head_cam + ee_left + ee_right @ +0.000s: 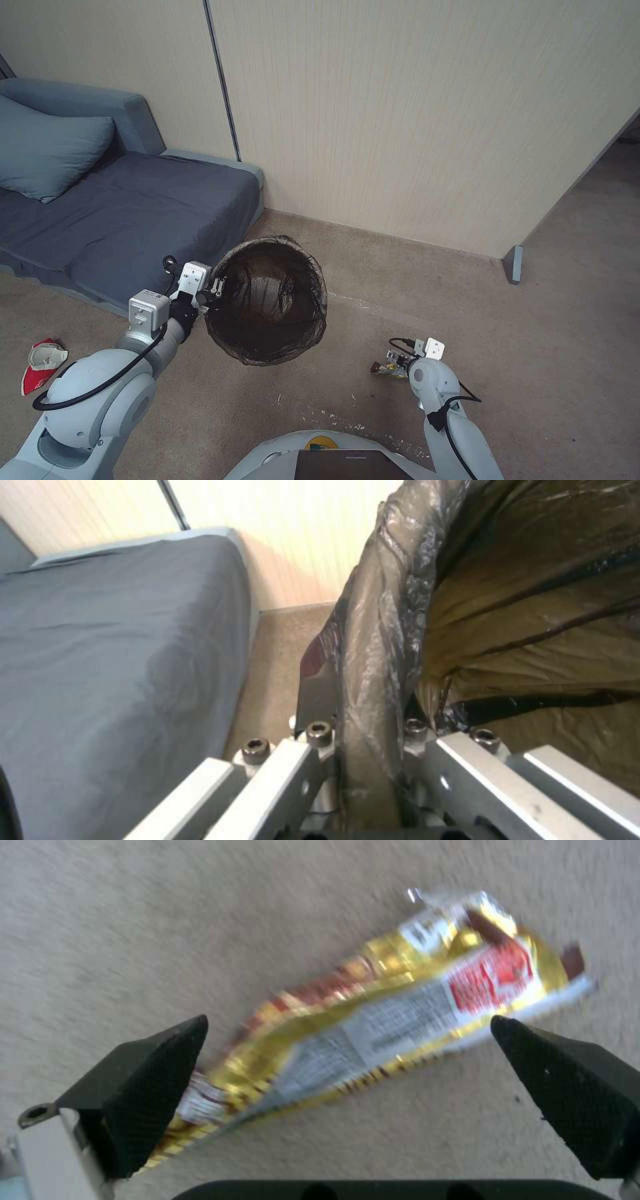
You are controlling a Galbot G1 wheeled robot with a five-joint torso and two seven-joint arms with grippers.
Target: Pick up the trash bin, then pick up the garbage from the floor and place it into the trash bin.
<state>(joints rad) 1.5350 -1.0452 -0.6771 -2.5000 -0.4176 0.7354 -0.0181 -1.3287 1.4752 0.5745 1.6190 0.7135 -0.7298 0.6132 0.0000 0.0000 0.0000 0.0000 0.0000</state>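
The trash bin is gripped at its rim by the left claw; beside the bin, a gold wrapper is straddled on the floor by the open right claw.

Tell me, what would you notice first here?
The round bin lined with a dark plastic bag, held up off the beige carpet by the left hand pinching its rim. Beside it, the right hand hangs open over a shiny gold-and-red snack wrapper.

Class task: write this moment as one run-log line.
left claw: shut on trash bin rim | right claw: open over snack wrapper | wrapper on floor
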